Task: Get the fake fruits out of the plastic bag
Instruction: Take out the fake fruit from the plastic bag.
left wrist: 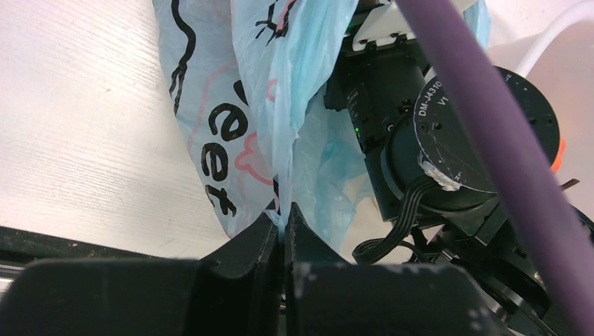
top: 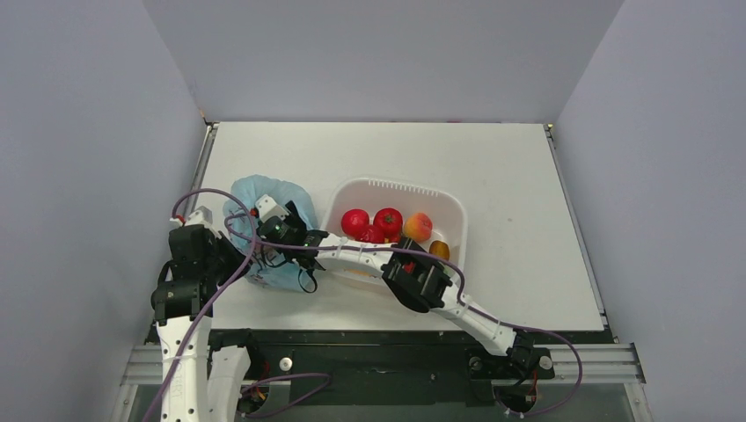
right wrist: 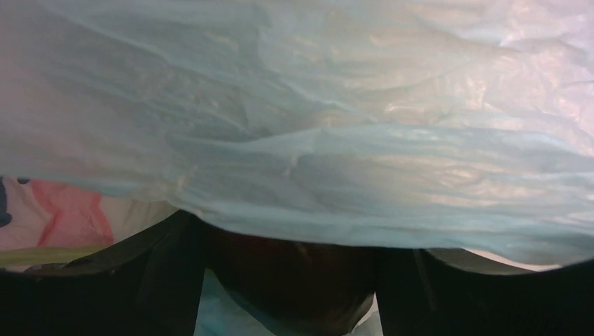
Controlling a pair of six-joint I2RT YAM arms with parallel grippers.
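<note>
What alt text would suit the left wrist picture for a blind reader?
The left pincer pinches a fold of a thin crinkly light-blue plastic bag printed in pink and black, over a white table; the black right arm is beside it.

Left claw (left wrist: 283, 222) pinched closed; right arm (top: 440, 286) stretches leftward.

Cannot see into the plastic bag (top: 264, 195) from above: contents masked by crinkled film. From the right wrist, mostly blurred pale-blue film; right gripper (right wrist: 287, 241) cropped by the lower edge, and between its jaws a dark rounded shape (right wrist: 291, 294), too shadowed to name or to call gripped. From the left wrist, bag cut off at the top edge, lettering broken by folds. In the white tub (top: 396, 183), lower right, a small orange-brown fruit (top: 439, 250) half covered by the right arm (top: 422, 281).
</note>
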